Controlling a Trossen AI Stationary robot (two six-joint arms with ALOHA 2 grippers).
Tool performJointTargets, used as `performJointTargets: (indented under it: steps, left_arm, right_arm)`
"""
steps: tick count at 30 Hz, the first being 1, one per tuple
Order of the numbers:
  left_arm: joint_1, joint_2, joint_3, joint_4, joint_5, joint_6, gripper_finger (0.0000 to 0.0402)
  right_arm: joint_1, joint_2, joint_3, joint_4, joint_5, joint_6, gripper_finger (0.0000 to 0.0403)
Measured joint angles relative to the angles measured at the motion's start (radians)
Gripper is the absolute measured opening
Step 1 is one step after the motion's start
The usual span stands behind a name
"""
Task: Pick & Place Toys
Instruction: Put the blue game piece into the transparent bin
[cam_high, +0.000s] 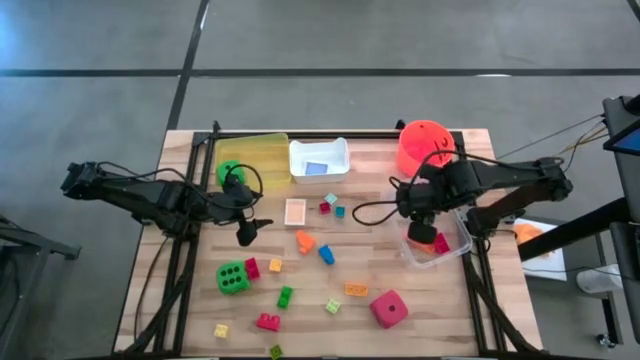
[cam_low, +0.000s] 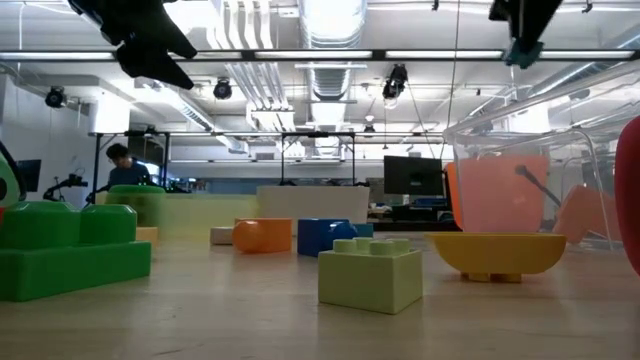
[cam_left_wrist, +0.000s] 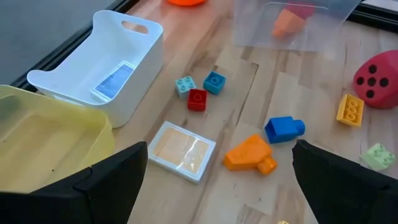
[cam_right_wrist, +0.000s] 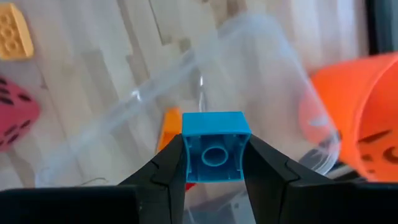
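Jaws of the right gripper (cam_right_wrist: 214, 163) are pinching a blue brick (cam_right_wrist: 215, 146) above the clear tray (cam_high: 450, 250), seemingly for dropping in, while the left gripper (cam_high: 247, 231) is hanging wide open and empty.

The surface (cam_high: 370, 320) is pale, matt planked wood. The bricks, like the blue brick (cam_right_wrist: 215, 147), are smooth glossy plastic. The clear tray (cam_right_wrist: 249, 56) is glossy, transparent plastic; the white tray (cam_left_wrist: 134, 53) is smooth.
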Motion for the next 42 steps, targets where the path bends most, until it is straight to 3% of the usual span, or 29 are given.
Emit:
performJointTargets:
  steps: [12, 26, 42]
  left_arm:
    - [0.001, 0.0, 0.0, 0.014, -0.005, 0.047, 0.0385]
    - [0.001, 0.0, 0.0, 0.013, -0.007, 0.079, 0.0385]
    - [0.001, 0.0, 0.0, 0.011, -0.007, 0.079, 0.0385]
  right_arm:
    - [-0.053, -0.112, -0.306, 0.092, -0.053, -0.081, 0.0115]
    - [-0.053, -0.09, -0.468, 0.298, -0.129, -0.574, 0.0115]
    - [-0.099, -0.094, -0.58, 0.369, -0.158, -0.448, 0.0115]
